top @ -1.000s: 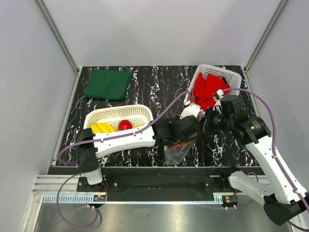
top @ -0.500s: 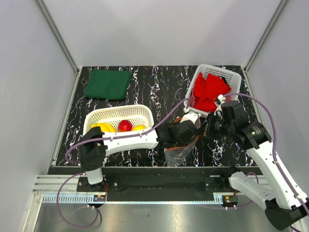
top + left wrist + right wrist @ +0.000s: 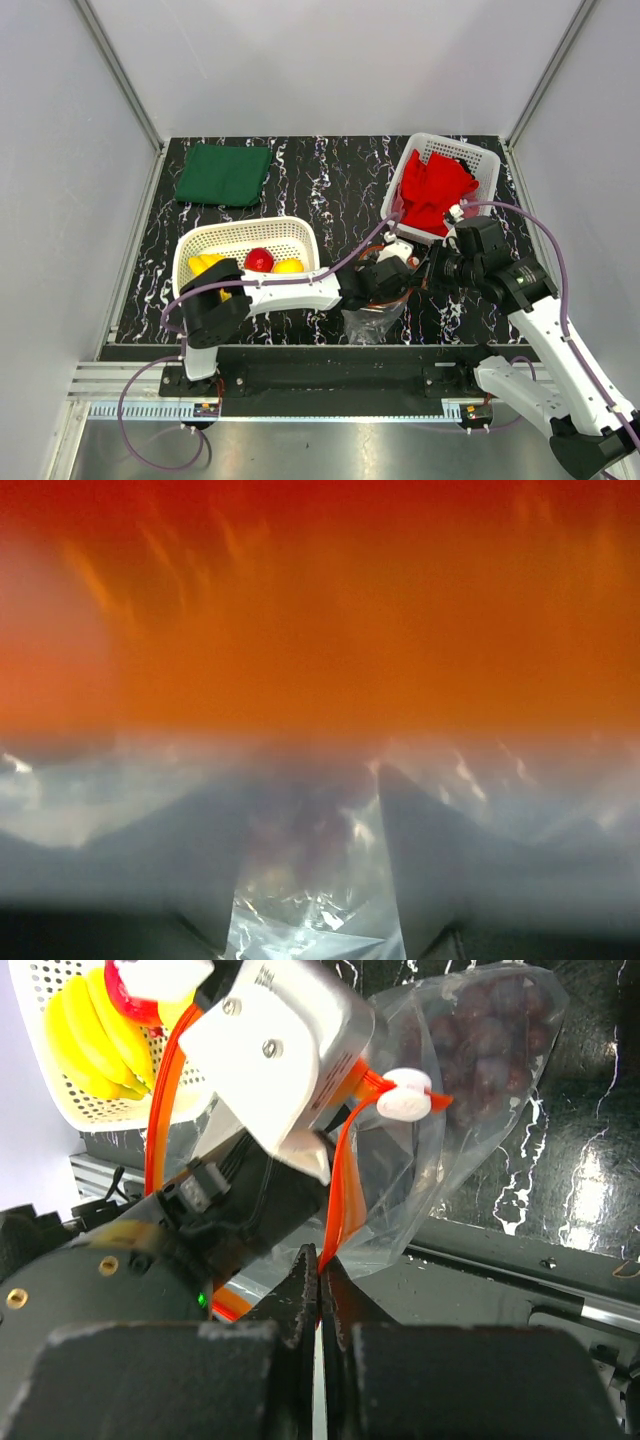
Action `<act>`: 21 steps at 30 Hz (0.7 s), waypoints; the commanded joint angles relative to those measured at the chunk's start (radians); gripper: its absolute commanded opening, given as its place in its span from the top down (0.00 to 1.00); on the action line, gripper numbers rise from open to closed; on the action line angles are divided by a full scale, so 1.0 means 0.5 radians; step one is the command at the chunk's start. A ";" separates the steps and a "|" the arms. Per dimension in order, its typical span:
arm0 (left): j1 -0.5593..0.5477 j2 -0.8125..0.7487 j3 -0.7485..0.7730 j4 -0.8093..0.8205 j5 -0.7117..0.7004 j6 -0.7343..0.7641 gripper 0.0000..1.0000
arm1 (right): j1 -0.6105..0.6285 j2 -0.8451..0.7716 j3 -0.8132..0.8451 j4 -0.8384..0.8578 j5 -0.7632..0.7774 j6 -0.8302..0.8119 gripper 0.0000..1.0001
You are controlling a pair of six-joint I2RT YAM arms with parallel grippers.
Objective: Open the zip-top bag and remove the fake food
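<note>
The zip-top bag (image 3: 366,322) lies at the table's near edge with its orange-red zip strip (image 3: 345,1175) pulled open. A dark purple grape cluster (image 3: 490,1020) sits in its far end. My right gripper (image 3: 322,1262) is shut on the strip's end; in the top view it (image 3: 430,272) is just right of the bag. My left gripper (image 3: 374,303) is pushed into the bag mouth, its white housing (image 3: 275,1050) ringed by the strip. Its fingers (image 3: 200,870) stand apart behind blurred plastic. The banana bunch (image 3: 205,265), red fruit (image 3: 260,258) and lemon (image 3: 288,266) lie in the left basket.
The white mesh basket (image 3: 240,231) with the fruit stands at the left. A second mesh basket (image 3: 425,145) with a red cloth (image 3: 435,190) is at the back right. A folded green cloth (image 3: 225,173) lies at the back left. The metal rail runs along the near edge.
My left gripper has moved nearer and deeper into the bag, and its elbow has swung right. My right gripper has shifted slightly nearer, still holding the strip.
</note>
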 commanded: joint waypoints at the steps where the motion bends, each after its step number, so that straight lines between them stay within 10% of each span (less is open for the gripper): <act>1: 0.015 0.059 -0.048 0.131 -0.060 0.039 0.51 | 0.014 -0.043 -0.017 0.038 0.036 -0.020 1.00; 9: 0.009 -0.003 -0.005 0.049 -0.137 0.132 0.83 | 0.011 -0.034 -0.020 0.035 0.054 -0.036 1.00; 21: -0.068 -0.441 0.215 -0.252 -0.109 0.217 0.94 | 0.011 -0.018 0.053 -0.121 0.306 -0.155 1.00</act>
